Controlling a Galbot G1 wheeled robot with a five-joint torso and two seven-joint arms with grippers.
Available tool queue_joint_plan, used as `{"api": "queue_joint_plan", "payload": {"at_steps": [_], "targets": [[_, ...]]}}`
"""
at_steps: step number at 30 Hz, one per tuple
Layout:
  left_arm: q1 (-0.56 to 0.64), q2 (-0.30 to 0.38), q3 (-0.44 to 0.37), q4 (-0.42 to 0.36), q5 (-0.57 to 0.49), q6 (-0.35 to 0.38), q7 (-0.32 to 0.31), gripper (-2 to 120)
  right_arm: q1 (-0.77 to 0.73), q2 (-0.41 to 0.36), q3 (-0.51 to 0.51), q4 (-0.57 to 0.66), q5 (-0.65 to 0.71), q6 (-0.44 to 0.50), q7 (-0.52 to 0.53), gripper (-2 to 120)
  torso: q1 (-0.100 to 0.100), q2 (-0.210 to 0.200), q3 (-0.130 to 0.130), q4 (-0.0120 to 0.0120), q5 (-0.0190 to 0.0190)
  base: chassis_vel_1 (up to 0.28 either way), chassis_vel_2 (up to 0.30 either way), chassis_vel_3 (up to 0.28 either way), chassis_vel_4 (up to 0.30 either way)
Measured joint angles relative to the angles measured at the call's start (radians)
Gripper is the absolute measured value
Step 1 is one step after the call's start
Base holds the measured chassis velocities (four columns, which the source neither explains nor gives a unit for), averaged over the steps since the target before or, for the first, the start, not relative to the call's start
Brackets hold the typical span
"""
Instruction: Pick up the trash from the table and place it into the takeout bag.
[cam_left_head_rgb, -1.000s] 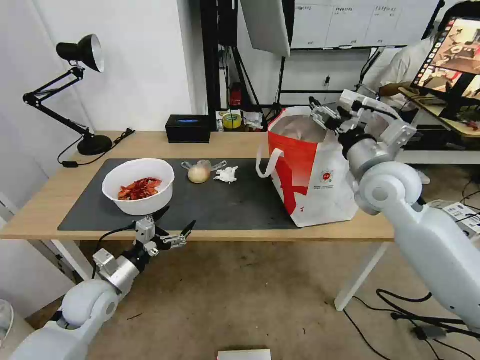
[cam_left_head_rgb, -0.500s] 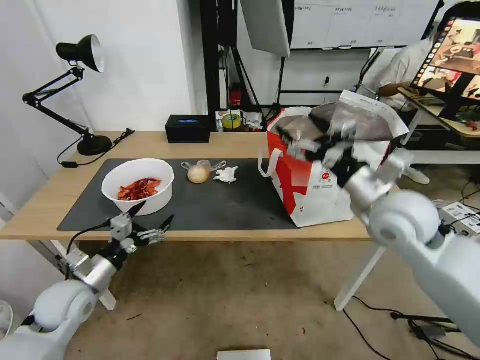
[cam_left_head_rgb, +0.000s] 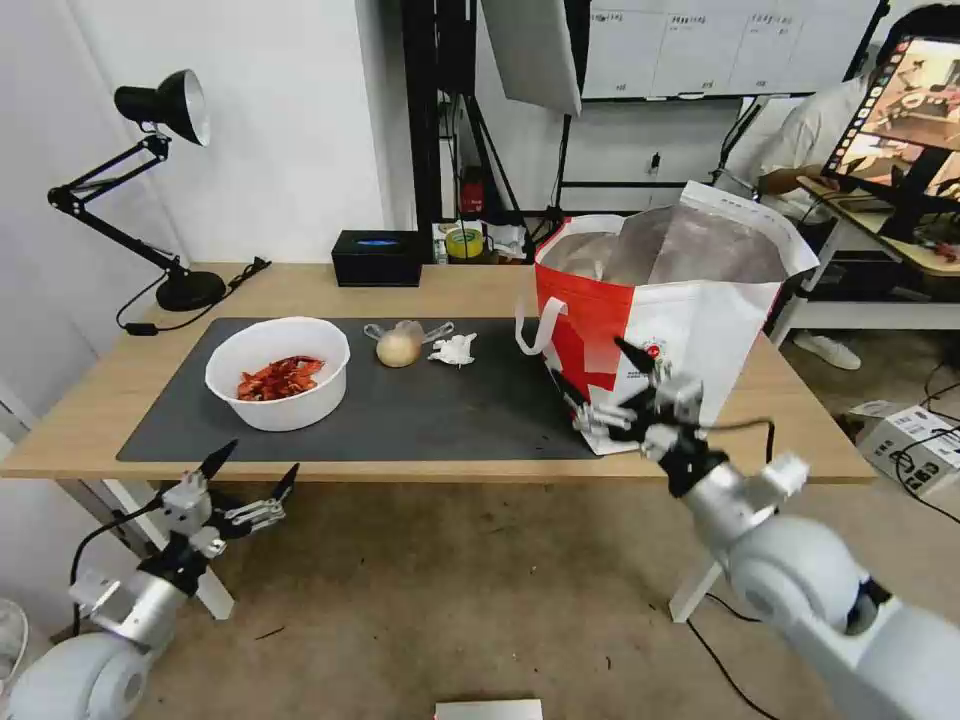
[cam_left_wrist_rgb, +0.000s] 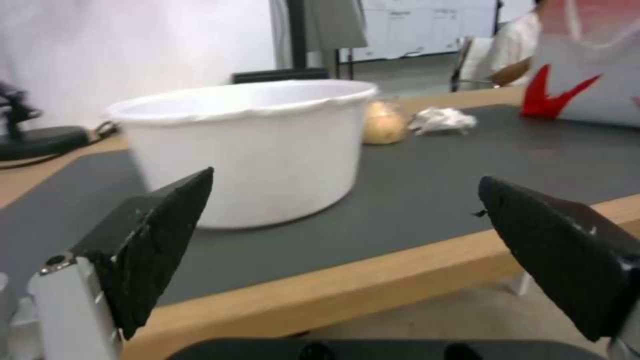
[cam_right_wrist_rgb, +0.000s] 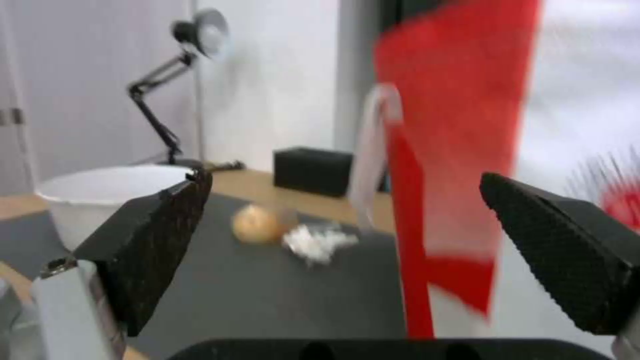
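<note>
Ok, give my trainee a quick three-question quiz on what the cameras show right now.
1. True or false: the left tool holds the white round bowl of red crayfish shells.
2. What lies between the clear bag with yellowish lump and the boxy white-and-red takeout bag?
3. The right tool is: A) inside the bag, B) open, in front of the bag, C) over the bowl.

Key: 1 false, it is open and below the light-wood table's front edge; 2 the crumpled white tissue; 3 B.

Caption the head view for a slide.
Both grippers, left and right, open and empty, at the table's front edge; bowl well apart from the bag.
</note>
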Motion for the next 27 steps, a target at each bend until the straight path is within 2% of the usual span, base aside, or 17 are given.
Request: {"api": "queue_joint_plan", "payload": {"at_steps": [10, 16, 27], "targets": [[0.064, -0.031, -0.060, 0.024, 0.000, -0.023, 0.003, 100, -0.162, 0.079, 0.010, -0.032, -0.084, 0.046, 0.106, 100, 0.000, 0.000, 0.000, 0.0001, 0.0000, 0.000, 0.000, 0.000, 0.000], [0.061, -0.036, -0.051, 0.028, -0.003, -0.024, 0.005, 100, -0.230, 0.100, 0.007, -0.035, -0.118, 0.049, 0.132, 100, 0.000, 0.000, 0.000, -0.0001, 0.0000, 0.000, 0.000, 0.000, 0.000], [0.041, -0.040, -0.025, 0.042, -0.002, -0.023, 0.005, 100, -0.268, 0.114, 0.005, -0.035, -0.155, 0.049, 0.135, 100, 0.000, 0.000, 0.000, 0.0000, -0.0001, 0.000, 0.000, 0.000, 0.000]]}}
